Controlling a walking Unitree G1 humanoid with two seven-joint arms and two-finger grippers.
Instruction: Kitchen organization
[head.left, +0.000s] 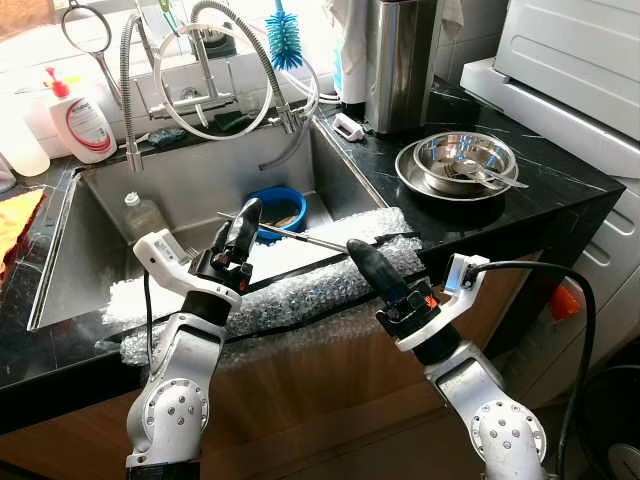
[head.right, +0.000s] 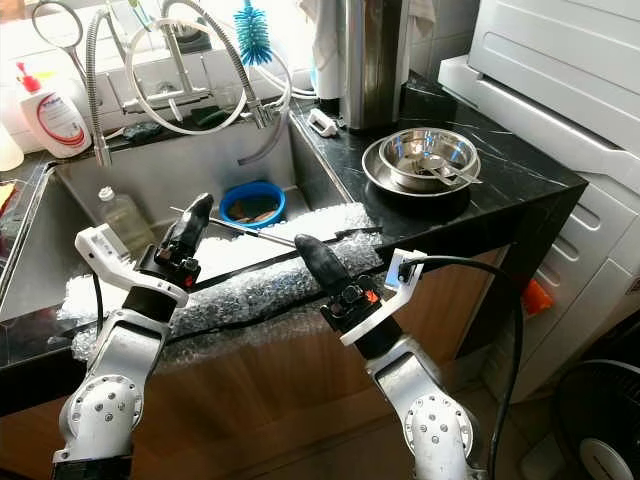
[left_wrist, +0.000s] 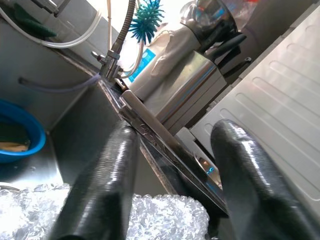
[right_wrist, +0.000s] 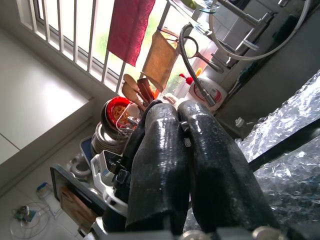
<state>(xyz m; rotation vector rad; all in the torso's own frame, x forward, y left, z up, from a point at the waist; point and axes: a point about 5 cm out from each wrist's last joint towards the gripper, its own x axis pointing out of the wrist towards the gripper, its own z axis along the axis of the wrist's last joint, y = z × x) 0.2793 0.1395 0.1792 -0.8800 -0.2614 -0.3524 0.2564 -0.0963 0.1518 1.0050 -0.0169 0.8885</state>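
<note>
Plainly risks a drop: holds a long flat steel utensil, blade-like in the left wrist view, across the left gripper above the front edge of the sink. Shows the fingers spread apart there, with the metal strip running between them and leaning on one; cannot tell whether any real clamping force acts on it. Could slide off smooth rounded pads with a small tilt of the wrist and clatter into the basin, toward the blue bowl or the plastic bottle standing below. Could also snag its near end in the bubble wrap draped over the counter lip, just beside the tip, and twist out of the hold. Keeps the right gripper pressed together on the utensil's near end, hovering over the same wrap, so could drag it on any sideways sweep. Looks thin, rigid, polished and slippery, with faint markings on its flat face. Sits well apart from the nested steel bowls on the black counter to the right.
</note>
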